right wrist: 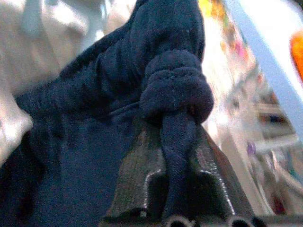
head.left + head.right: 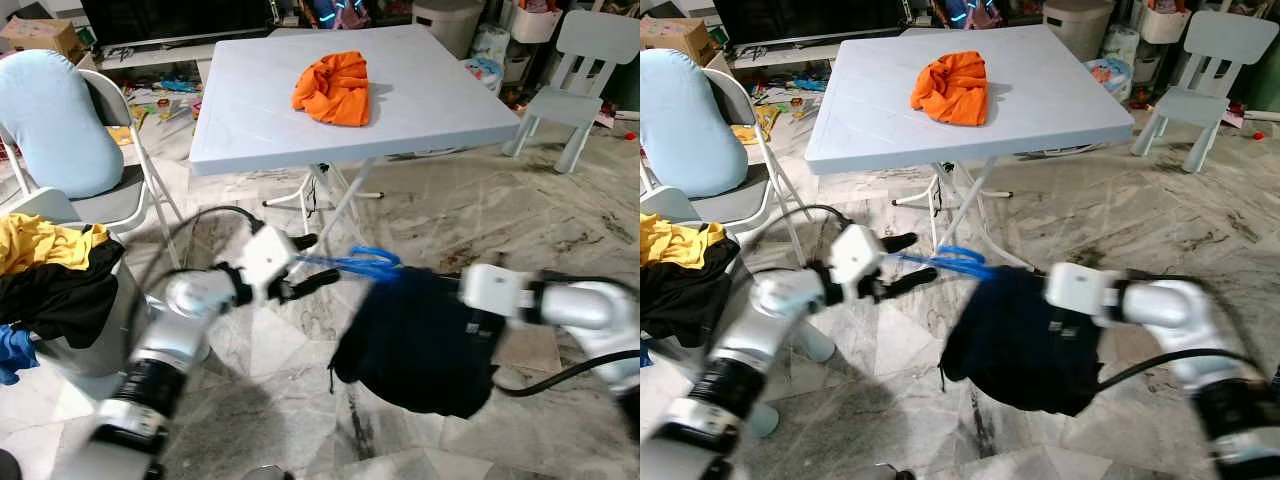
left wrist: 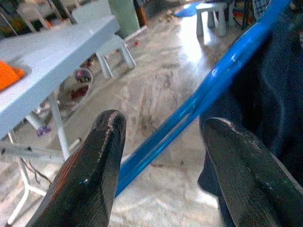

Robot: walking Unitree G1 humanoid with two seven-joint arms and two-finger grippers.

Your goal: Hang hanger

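Step in hand: garment-to-hanger fitting. The left end effector (image 2: 308,268), fingers spread, brackets the blue hanger (image 2: 362,262) above the floor. The right end effector (image 1: 176,189) pinches the dark garment (image 2: 420,340). Next: close the left fingers on the hanger.

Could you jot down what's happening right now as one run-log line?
left gripper: open around blue hanger | right gripper: shut on dark garment | hanger not yet hung

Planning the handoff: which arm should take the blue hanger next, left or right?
Left, probably. The left gripper is open with the blue hanger running between its fingers. The right gripper is shut on the dark garment, so it isn't free.
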